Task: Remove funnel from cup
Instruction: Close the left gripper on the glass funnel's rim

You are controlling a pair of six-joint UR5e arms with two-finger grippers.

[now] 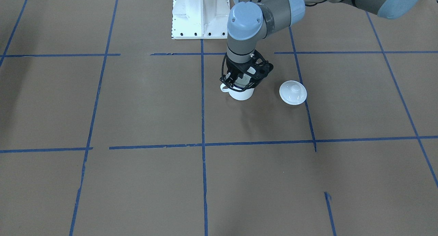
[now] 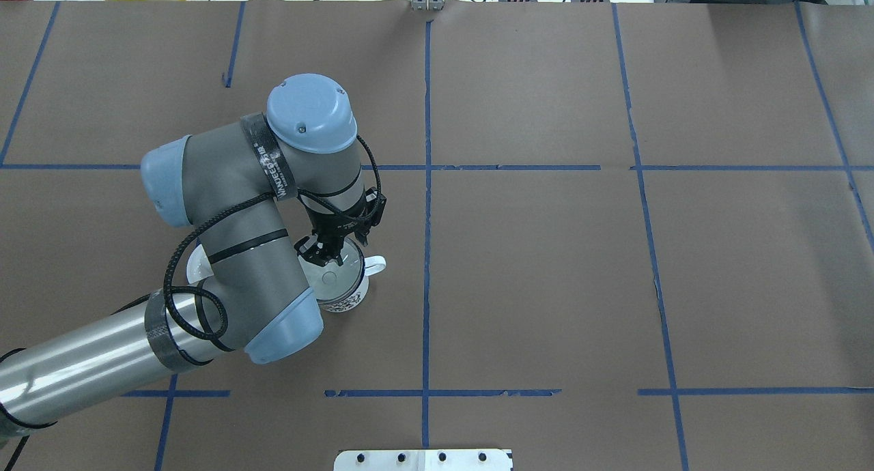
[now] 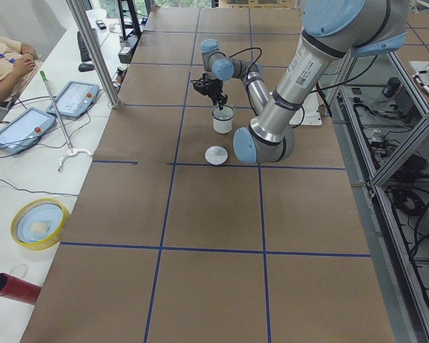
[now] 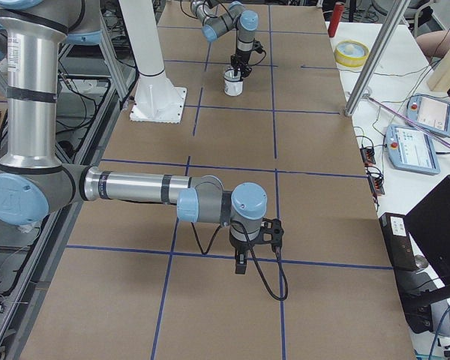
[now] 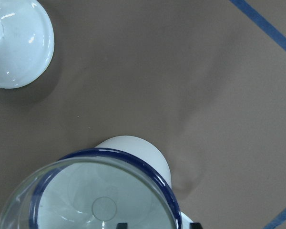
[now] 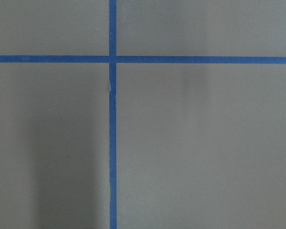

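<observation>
The cup [image 1: 242, 93], a white enamel mug with a dark blue rim, stands near the table's middle; it also shows in the overhead view [image 2: 347, 299]. The clear funnel [image 5: 102, 191] sits in its mouth, and its round cone also shows from overhead [image 2: 333, 278]. My left gripper [image 1: 239, 85] points down right over the cup's mouth [image 2: 321, 258]. In the left wrist view its two fingertips [image 5: 122, 225] stand apart on either side of the rim, so it is open. My right gripper [image 4: 240, 264] hangs over bare table far from the cup. It is open.
A white round lid with a knob [image 1: 293, 92] lies on the table beside the cup, also in the left wrist view [image 5: 16, 43]. The white robot base [image 1: 200, 13] stands behind. Blue tape lines cross the brown table. Operators' things lie on a side table [image 3: 28, 128].
</observation>
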